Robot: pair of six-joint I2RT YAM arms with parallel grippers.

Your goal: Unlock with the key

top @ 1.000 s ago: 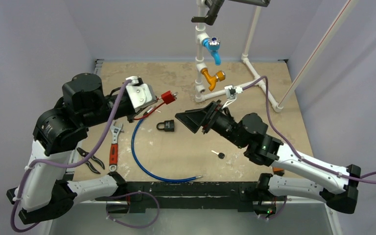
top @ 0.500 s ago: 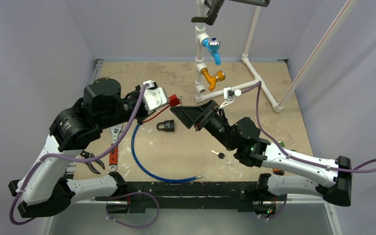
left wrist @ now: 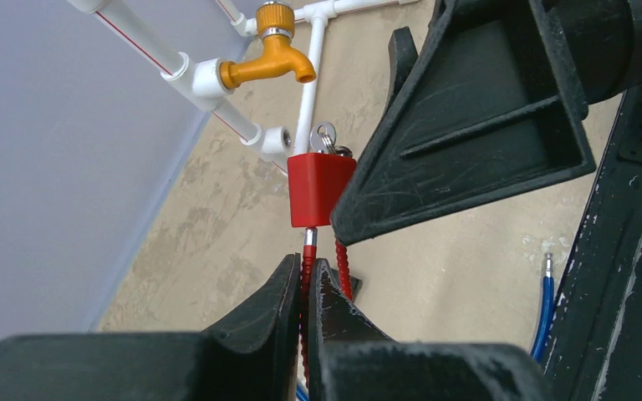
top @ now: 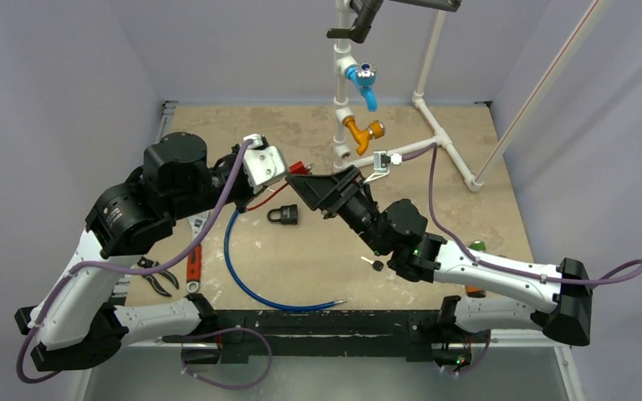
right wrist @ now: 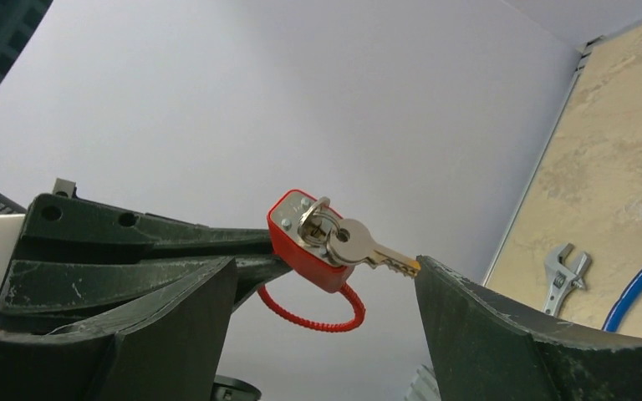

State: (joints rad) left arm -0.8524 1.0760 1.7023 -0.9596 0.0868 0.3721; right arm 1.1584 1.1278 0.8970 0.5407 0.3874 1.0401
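- The left claw [left wrist: 305, 280] pinches the red wire loop [left wrist: 340, 261] of the small red plastic padlock [left wrist: 318, 188], up at 12 o'clock.
- The right claw [right wrist: 328, 269] is spread wide, with the silver metal key [right wrist: 359, 244] between its fingers, pointing to 4 o'clock.

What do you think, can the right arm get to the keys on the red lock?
Probably yes. The left arm holds the red lock up by its cable; the right arm has its jaws open either side of the keys, nothing between.
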